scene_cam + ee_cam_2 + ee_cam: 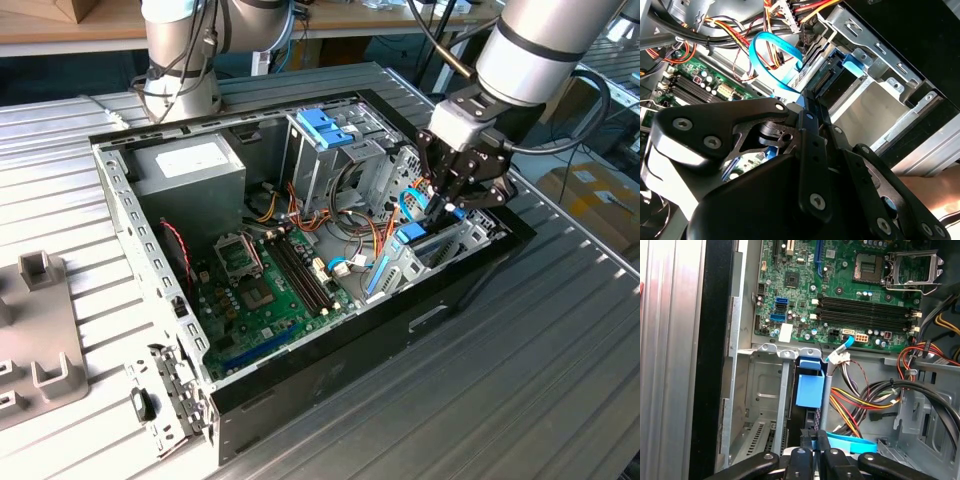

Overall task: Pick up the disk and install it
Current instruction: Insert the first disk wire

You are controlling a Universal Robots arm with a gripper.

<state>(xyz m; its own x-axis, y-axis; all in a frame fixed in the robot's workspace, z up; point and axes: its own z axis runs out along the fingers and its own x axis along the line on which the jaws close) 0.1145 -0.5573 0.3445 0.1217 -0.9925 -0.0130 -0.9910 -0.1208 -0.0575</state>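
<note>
Hidden parts first. You see little of the silver-metal hard disk [826,81] with blue plastic rails. It stands on edge in a slot of the grey sheet-metal drive cage [765,385]. That cage sits at the end of the open black computer case [330,370] toward the exterior view's right. In the second wrist view only the disk's dark connector end and a blue rail show, and the label face is out of sight. In the exterior view the black gripper [440,200] covers most of that slot. Its body also blocks much of the second wrist view, but only the bottom edge of the first.

Pincer: narrow. In the first wrist view the two black fingers [801,460] lie almost together, with a thin strip of blue between them. The tips sit right at the disk's outer end. You cannot tell whether they touch it or pinch anything.

Pose: the white-and-grey arm [540,50] comes in from the exterior view's upper right. The wrist is bent steeply down, and the gripper points into the case at the cage.

Around it:
- A flat light-blue cable [772,47] loops just beside the fingers.
- Red, yellow and black wires [860,400] bunch next to the cage.
- The green motherboard [840,285] lies beyond, apart from the gripper.
- The case rests on a ribbed metal table [520,380].
</note>
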